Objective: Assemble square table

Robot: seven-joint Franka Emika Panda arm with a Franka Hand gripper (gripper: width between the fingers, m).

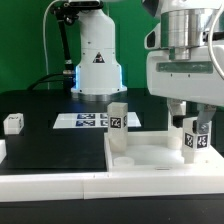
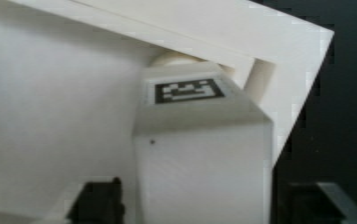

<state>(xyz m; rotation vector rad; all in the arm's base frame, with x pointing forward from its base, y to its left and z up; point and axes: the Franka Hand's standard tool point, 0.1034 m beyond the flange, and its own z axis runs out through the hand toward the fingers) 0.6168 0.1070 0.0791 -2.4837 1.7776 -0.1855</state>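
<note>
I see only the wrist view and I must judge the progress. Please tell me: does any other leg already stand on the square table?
Observer: Yes. One leg stands upright at the corner of the square table on the exterior view's left.
Operator: Do you see more legs elsewhere?
Observer: Only one, a loose leg. It rests on the black table, apart from the slab, far toward the exterior view's left.
Operator: What lies behind the standing leg?
Observer: The marker board lies flat there.
</note>
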